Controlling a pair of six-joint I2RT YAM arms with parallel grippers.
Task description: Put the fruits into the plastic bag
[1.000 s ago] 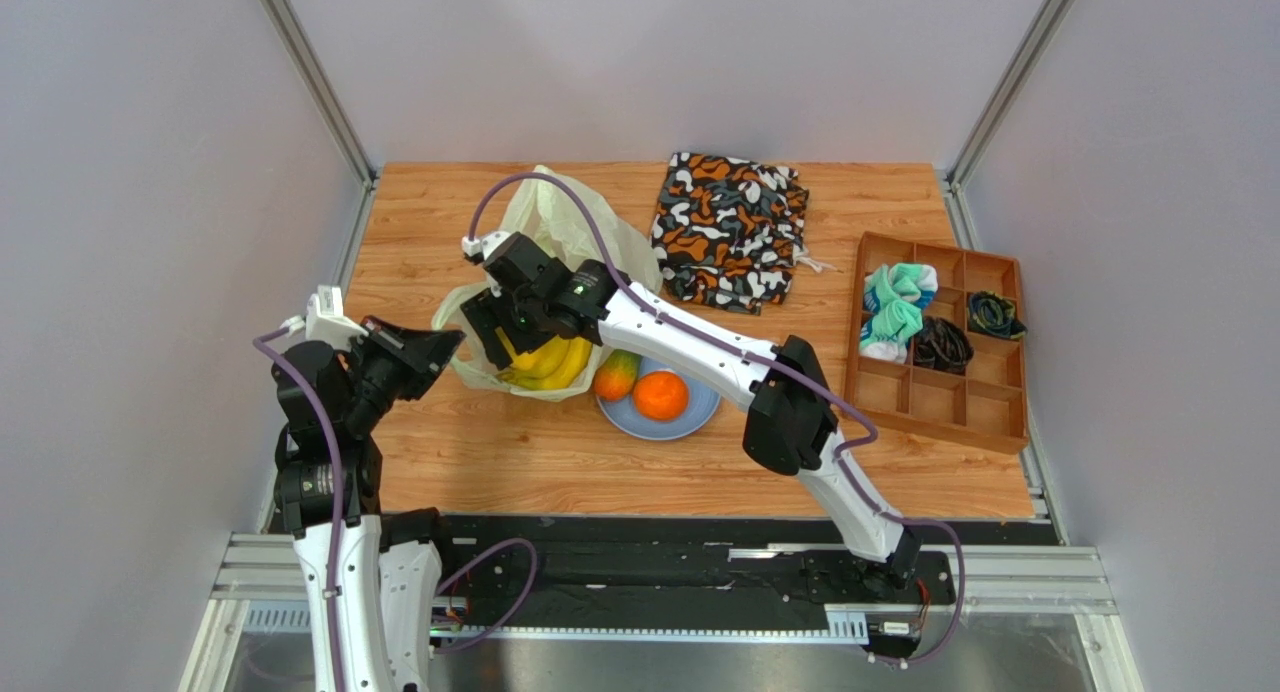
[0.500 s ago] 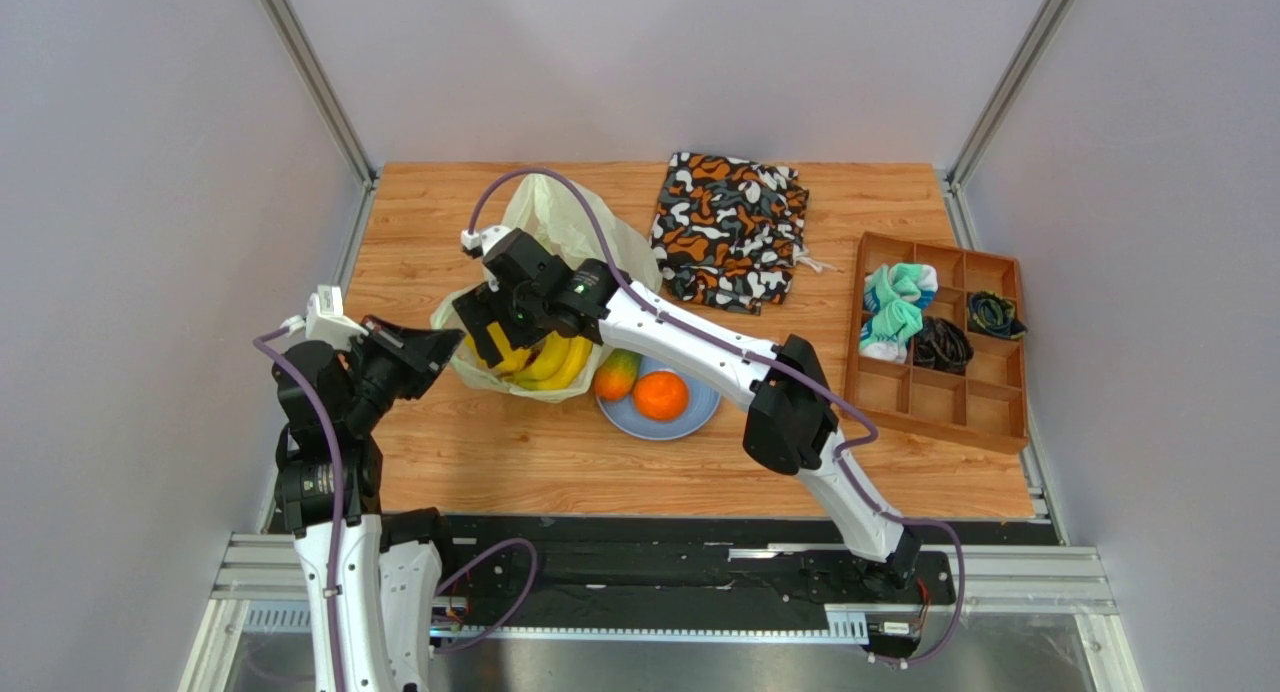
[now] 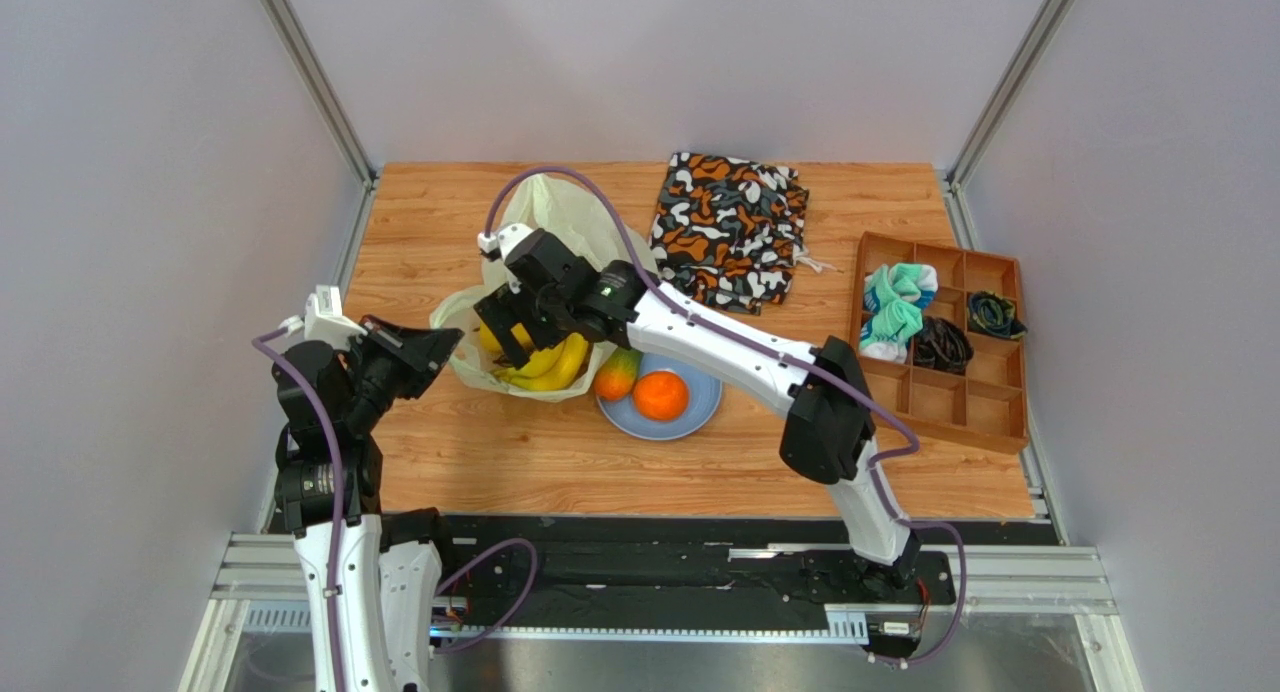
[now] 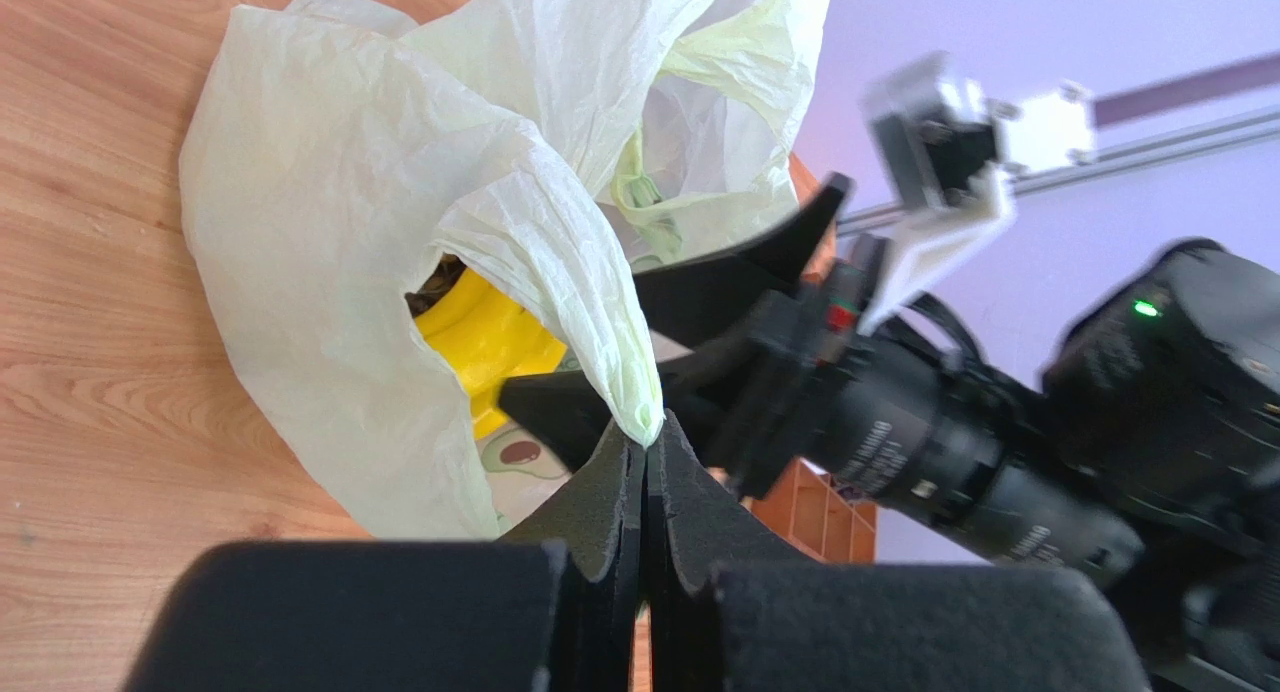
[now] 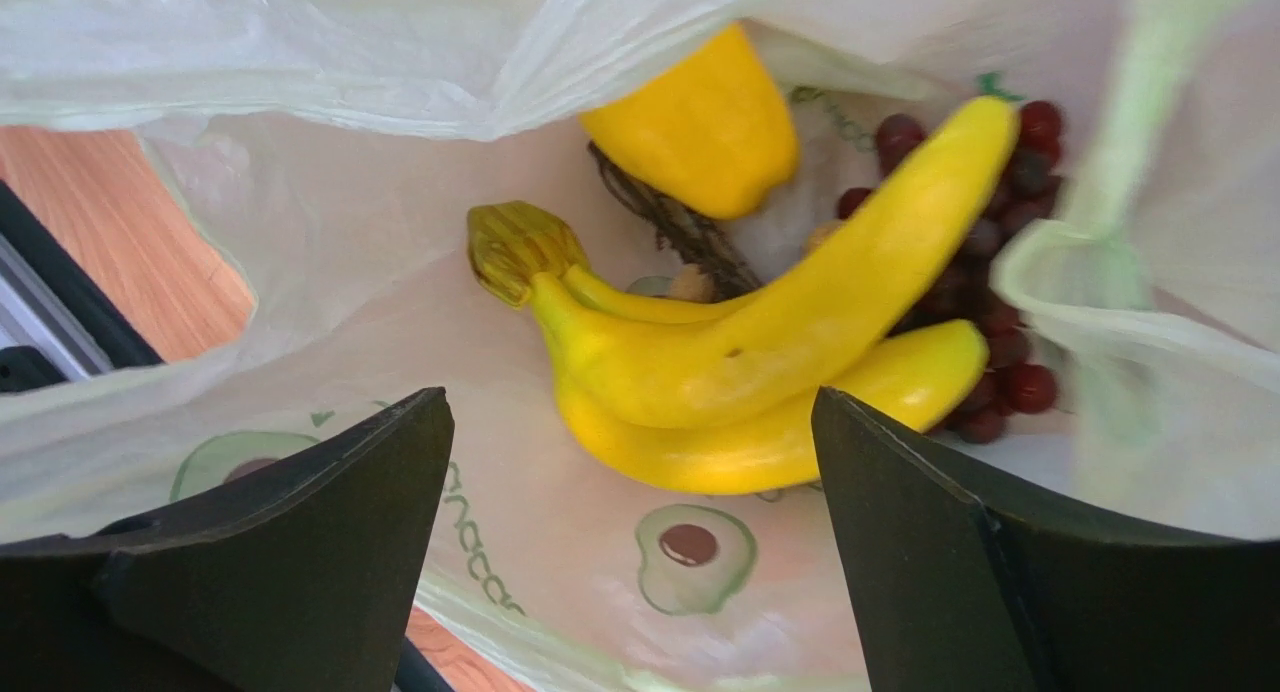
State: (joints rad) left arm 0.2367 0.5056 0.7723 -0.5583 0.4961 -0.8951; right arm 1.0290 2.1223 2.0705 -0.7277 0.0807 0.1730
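Plastic bag (image 3: 559,220) is lying left of centre on the tabletop (image 3: 451,467), with its mouth open upward. Your left gripper (image 4: 646,449) is pinching the bag's rim, jaws fully closed on the film and propping the mouth open. Your right gripper (image 5: 628,410) is hanging inside the mouth, jaws spread wide and gripping nothing. Bananas (image 5: 751,347) are lying loose on the bag lining below it. Mango (image 3: 615,374) and orange (image 3: 660,395) are sitting on the plate just beside the bag, not yet bagged. Grapes (image 5: 1007,377) and the small yellow fruit (image 5: 699,122) are lying inside, behind the bananas. Looks like you're wrapping up the banana drop. Next you're needing a clean exit without snagging the film, then going for the mango.
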